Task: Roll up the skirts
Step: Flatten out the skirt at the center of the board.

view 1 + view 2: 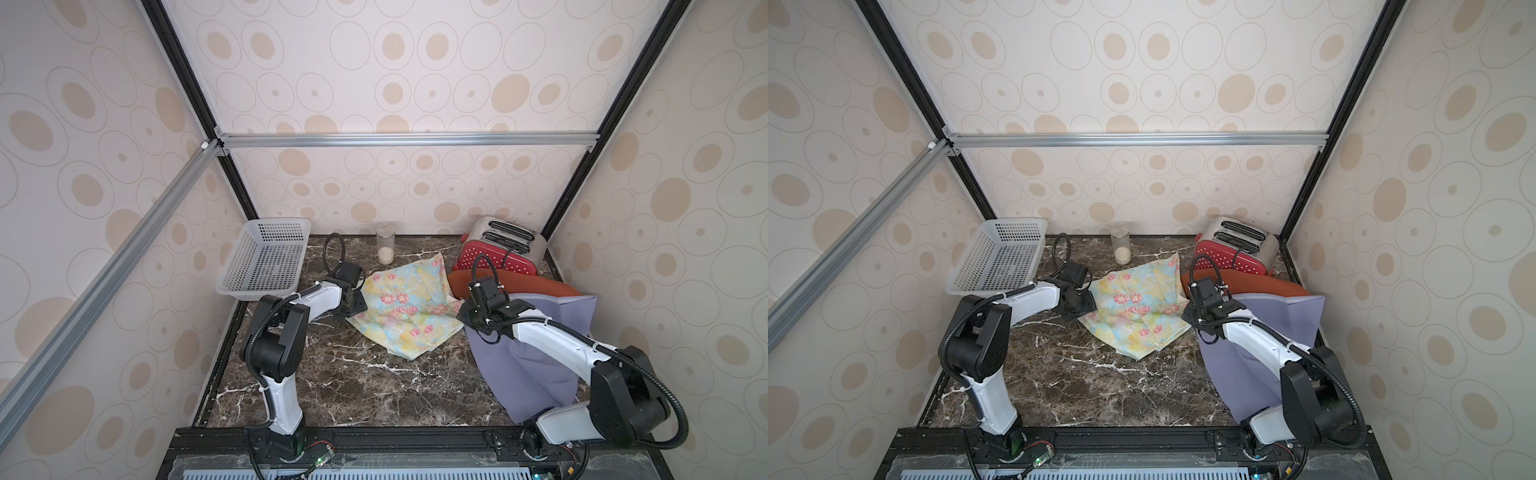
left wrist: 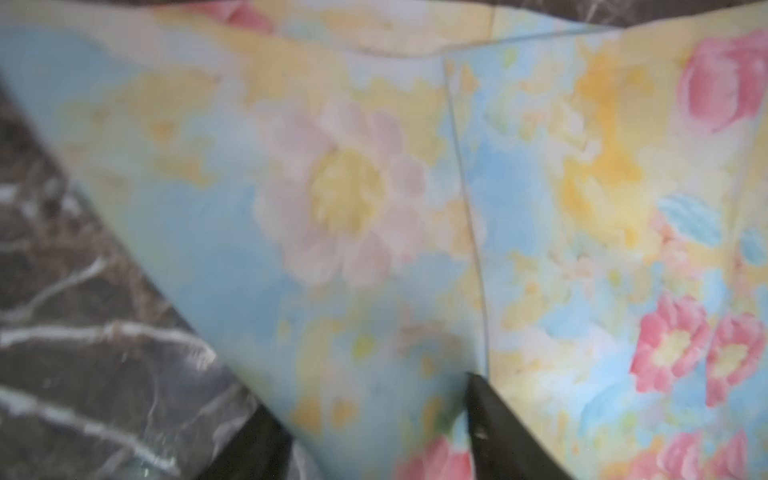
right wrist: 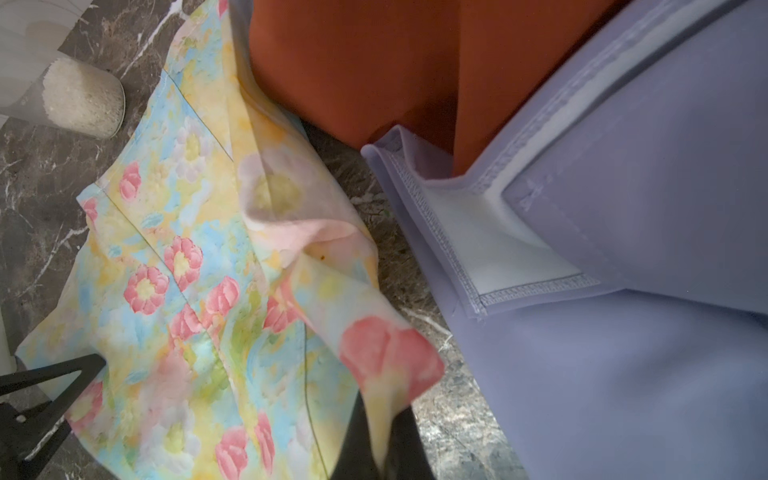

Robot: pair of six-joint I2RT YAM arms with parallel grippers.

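Note:
The floral skirt [image 1: 407,307] [image 1: 1138,307] lies spread on the dark marble table [image 1: 353,374], in the middle toward the back. My left gripper [image 1: 357,305] [image 2: 365,415] is at its left edge, jaws apart, with a blurred fold of the floral cloth [image 2: 353,199] between the fingers. My right gripper [image 1: 463,311] [image 3: 382,449] is shut on the skirt's right corner, lifted off the table. The rust-orange skirt [image 1: 519,284] [image 3: 353,62] lies behind the right gripper. The lavender skirt [image 1: 536,357] [image 3: 623,332] overlaps it and lies under the right arm.
A white mesh basket [image 1: 266,257] stands at the back left. A glass jar of white grains [image 1: 385,248] [image 3: 83,99] stands at the back middle. A red and steel toaster [image 1: 498,249] sits at the back right. Patterned walls enclose three sides.

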